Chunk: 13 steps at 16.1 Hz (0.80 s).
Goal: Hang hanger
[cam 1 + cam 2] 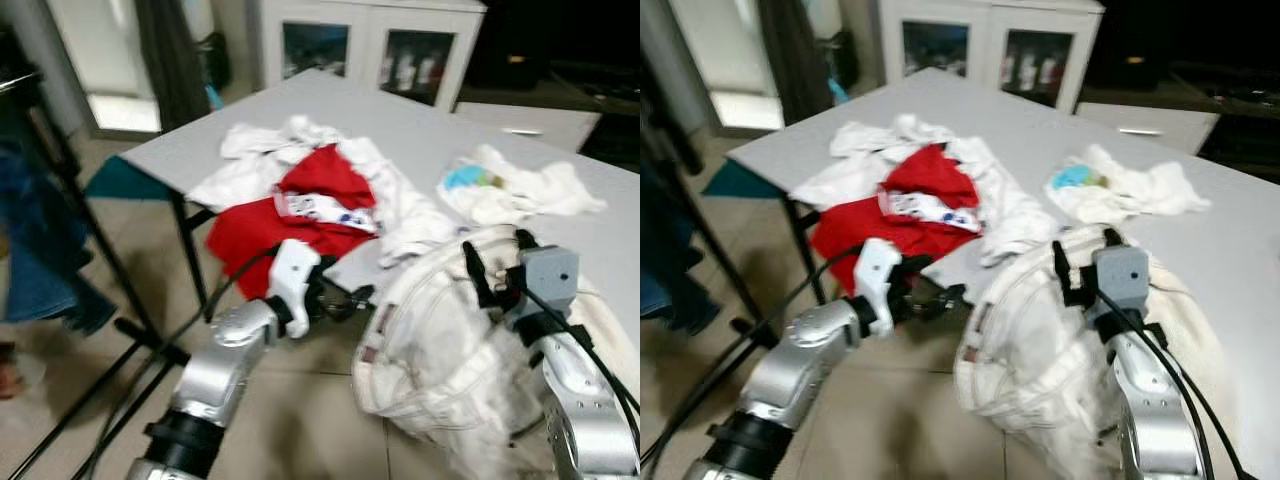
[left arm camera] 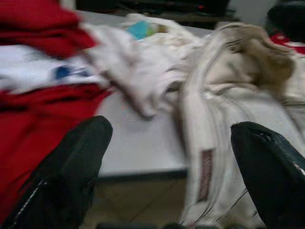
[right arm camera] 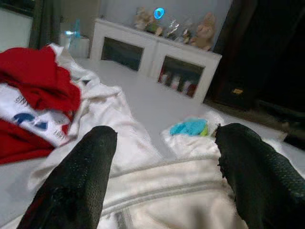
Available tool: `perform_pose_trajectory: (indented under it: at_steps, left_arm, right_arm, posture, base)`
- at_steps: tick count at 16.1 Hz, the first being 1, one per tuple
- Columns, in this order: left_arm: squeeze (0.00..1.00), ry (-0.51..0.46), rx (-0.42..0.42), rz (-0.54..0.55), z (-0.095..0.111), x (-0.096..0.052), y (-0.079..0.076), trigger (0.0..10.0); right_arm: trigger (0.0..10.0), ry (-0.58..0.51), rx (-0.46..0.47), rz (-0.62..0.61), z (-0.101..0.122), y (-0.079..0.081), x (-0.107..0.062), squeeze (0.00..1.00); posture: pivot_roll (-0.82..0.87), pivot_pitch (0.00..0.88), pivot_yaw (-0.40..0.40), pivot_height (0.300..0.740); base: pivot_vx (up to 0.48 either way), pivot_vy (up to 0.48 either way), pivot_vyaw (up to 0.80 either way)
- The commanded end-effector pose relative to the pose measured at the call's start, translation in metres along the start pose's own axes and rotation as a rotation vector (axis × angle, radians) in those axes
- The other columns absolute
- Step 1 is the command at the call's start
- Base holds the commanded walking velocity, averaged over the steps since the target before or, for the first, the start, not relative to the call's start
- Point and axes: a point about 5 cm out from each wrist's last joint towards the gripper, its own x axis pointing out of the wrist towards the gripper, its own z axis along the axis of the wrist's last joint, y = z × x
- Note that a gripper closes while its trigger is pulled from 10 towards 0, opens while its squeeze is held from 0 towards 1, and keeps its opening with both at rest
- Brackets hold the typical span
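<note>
**A:** What's on the big grey table [image 1: 420,130]?

**B:** Laundry, mostly at the near corner. Behind the table stands a white cabinet [image 1: 370,40] with glass doors. Off to the robot's left there's a black rack [image 1: 100,270] with a blue garment [image 1: 40,250] hanging on it, its legs spread across the tiled floor [image 1: 300,420].

**A:** And the clothes?

**B:** The largest is a cream garment [image 1: 430,340], slumped over the near edge of the table and drooping toward the floor. To its left a red garment [image 1: 270,230] spills over the corner, with a printed white piece [image 1: 325,208] lying on top. White clothes [image 1: 260,150] are heaped around and behind the red one. Further back on the right, apart from the heap, lies a small white cloth [image 1: 510,190] with a blue patch.

**A:** The hanger?

**B:** I can't pick it out of that heap.

**A:** The arms?

**B:** The left gripper [image 1: 345,298] is at the table's edge between the red and cream garments, jaws spread wide with nothing in them. The right gripper [image 1: 497,262] is over the top of the cream garment, jaws also released. I can't tell whether they touch the cloth.
</note>
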Motion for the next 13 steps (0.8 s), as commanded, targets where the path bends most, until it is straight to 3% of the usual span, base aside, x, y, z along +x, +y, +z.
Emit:
perform_pose_trajectory:
  at_steps: [1,6,13]
  left_arm:
    - [0.0,-0.014,0.005,-0.013,0.003,0.002,-0.004,10.0]
    - [0.0,-0.012,0.004,-0.018,0.002,0.003,-0.006,10.0]
    - [0.0,-0.013,0.026,-0.019,0.002,0.003,-0.007,10.0]
  right_arm:
    - [10.0,-0.003,-0.039,-0.068,0.003,-0.013,0.001,0.0]
    - [10.0,0.081,-0.129,-0.17,-0.004,-0.028,0.004,0.0]
    - [10.0,0.107,-0.081,-0.156,-0.006,-0.023,0.008,0.0]
  posture:
    - [-0.04,0.0,-0.027,0.74]
    - [-0.04,0.0,-0.03,0.74]
    - [-0.04,0.0,-0.03,0.74]
  base:
    - [0.0,0.0,0.0]
    - [0.0,0.0,0.0]
    - [0.0,-0.049,0.0]
